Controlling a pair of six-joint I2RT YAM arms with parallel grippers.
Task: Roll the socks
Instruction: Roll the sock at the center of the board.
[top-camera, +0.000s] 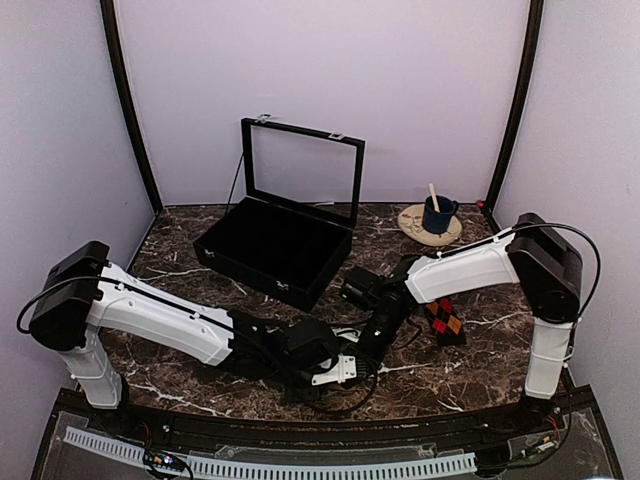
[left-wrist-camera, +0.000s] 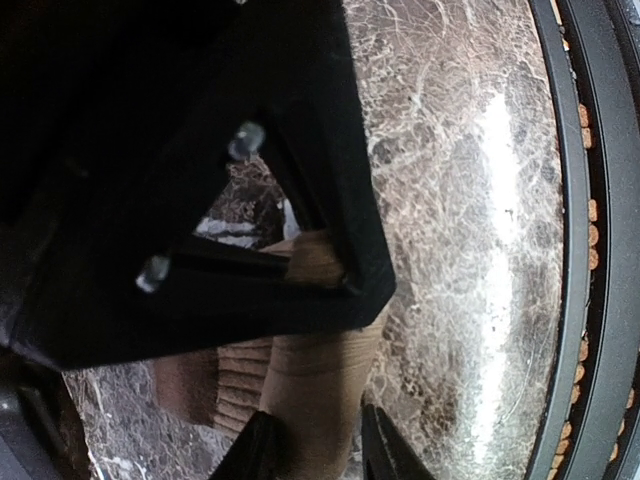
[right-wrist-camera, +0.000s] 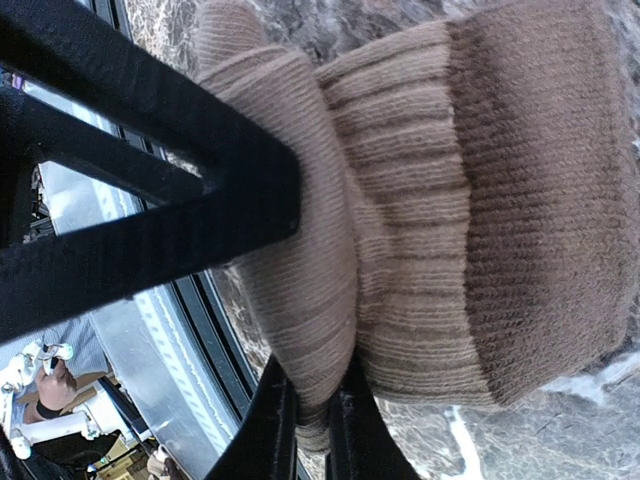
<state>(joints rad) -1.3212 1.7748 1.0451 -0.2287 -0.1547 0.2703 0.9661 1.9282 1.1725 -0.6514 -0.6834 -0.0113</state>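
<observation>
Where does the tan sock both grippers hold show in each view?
Top external: not visible, under left gripper and right gripper, front centre.
Left wrist: tan sock at bottom centre.
Right wrist: fills centre and right.
Shared landmark: black front rail, bottom, right, lower left respectively.

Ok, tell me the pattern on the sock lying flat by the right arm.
The sock is black with red-orange argyle diamonds, clearest in the top external view.
</observation>
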